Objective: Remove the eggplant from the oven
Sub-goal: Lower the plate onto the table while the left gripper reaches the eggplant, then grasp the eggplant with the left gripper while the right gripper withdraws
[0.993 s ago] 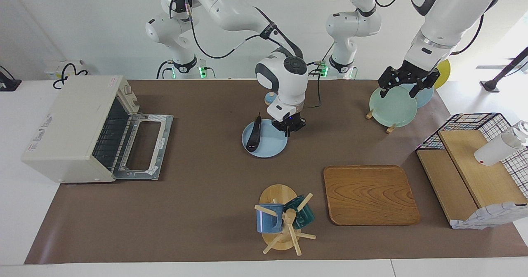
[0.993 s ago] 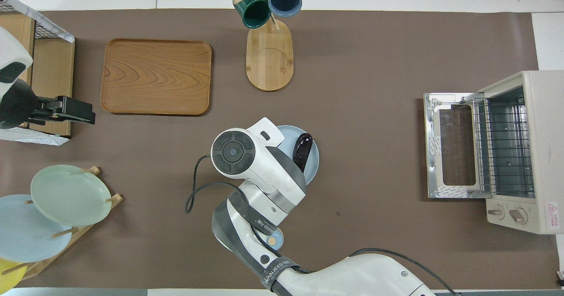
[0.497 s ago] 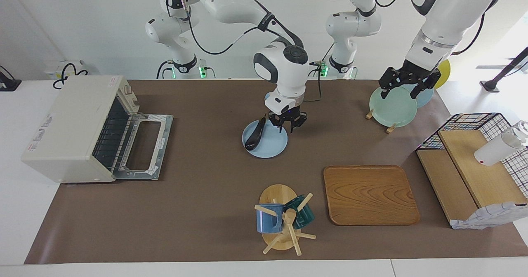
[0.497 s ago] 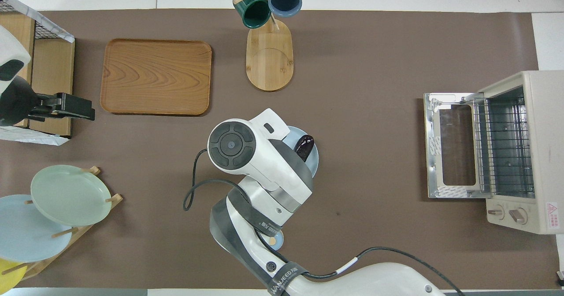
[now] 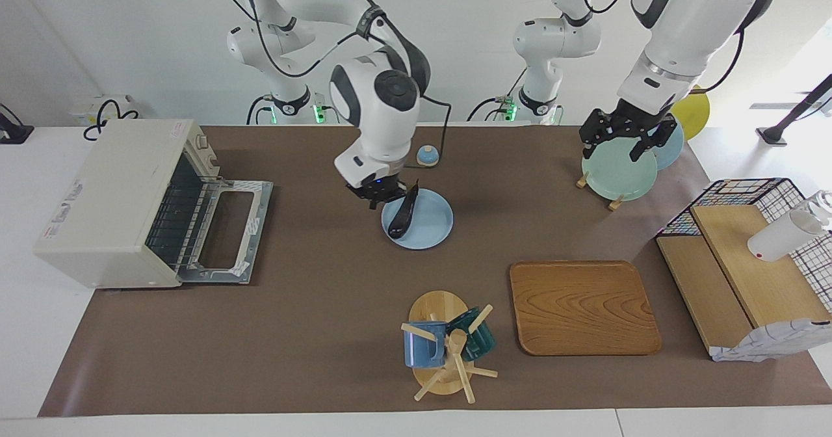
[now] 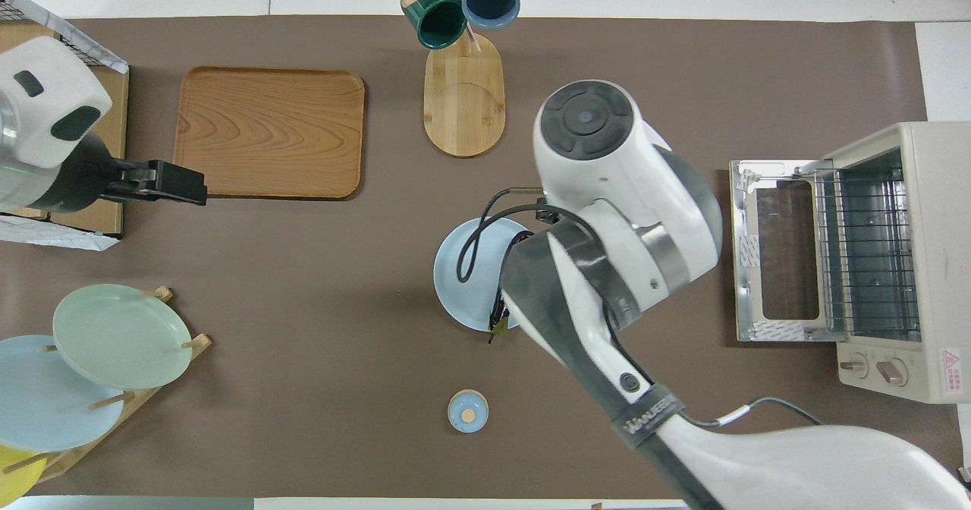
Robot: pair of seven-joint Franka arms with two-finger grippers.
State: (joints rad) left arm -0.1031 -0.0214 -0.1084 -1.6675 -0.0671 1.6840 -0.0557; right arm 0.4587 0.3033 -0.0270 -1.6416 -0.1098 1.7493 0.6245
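The left gripper (image 5: 627,143) moved, open, above the table by the wooden tray. The right gripper (image 5: 379,198) hung shut and empty beside the eggplant (image 5: 402,215), which lay on the blue plate (image 5: 429,225), well clear of the open toaster oven (image 5: 120,204). Its stem overhung the rim; a passing brush could have rolled it off.

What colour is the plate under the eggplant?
Light blue plate, holding the dark eggplant; clearest in the facing view.
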